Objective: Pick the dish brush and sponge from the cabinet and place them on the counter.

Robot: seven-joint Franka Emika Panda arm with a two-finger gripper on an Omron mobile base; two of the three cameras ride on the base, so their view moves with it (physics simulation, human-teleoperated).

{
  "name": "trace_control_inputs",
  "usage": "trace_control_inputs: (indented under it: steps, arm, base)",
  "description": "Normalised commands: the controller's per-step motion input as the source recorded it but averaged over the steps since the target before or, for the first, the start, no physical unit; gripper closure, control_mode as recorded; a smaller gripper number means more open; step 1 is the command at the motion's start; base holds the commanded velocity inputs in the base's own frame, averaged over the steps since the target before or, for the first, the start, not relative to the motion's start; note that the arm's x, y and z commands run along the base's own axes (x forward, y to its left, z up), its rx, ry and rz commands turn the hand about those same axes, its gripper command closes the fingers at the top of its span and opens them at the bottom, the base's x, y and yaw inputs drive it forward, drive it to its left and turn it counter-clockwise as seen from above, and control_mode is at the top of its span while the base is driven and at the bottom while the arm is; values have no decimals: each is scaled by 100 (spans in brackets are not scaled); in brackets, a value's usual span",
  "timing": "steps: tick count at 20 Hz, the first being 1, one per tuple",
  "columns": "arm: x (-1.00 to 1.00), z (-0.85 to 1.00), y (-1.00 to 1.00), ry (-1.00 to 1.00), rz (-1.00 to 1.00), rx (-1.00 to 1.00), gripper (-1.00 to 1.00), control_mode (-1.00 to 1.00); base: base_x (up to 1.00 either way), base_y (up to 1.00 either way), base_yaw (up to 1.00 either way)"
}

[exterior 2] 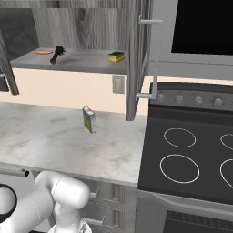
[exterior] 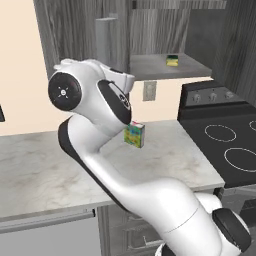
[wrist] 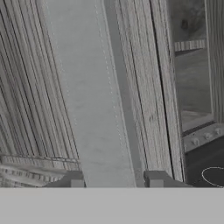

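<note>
Jaws (wrist: 116, 180) straddle a grey bar handle (wrist: 94, 96) on a cabinet door (wrist: 26, 87), one tip on each side; can't tell if they pinch it, tips cut off at bottom edge. In left base view the arm (exterior: 100, 115) blocks the hand and much of the cabinet (exterior: 165, 25). Brush (exterior 2: 57, 54) and sponge (exterior 2: 116, 57) lie well apart on the shelf (exterior 2: 82, 61); brush small, dark, hard to make out. Box (exterior 2: 89, 119) stands on counter (exterior 2: 54, 141).
</note>
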Motion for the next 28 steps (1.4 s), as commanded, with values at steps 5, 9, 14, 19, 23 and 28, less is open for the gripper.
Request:
trace_control_inputs:
  steps: [5,9,14,19,23,28]
  arm:
    - [-46,0,-6,-3,-1,0,-100,-100]
    - [-47,0,0,-5,0,0,-100,-100]
    - [-28,10,11,-7,0,0,-100,-100]
    - [-2,6,38,-3,1,0,-100,-100]
    - [0,0,46,0,3,0,-100,-100]
    - [-31,7,23,-7,3,0,-100,-100]
  base:
    - [0,0,0]
    - [0,0,0]
    - [0,0,0]
    - [0,0,0]
    - [0,0,0]
    - [0,0,0]
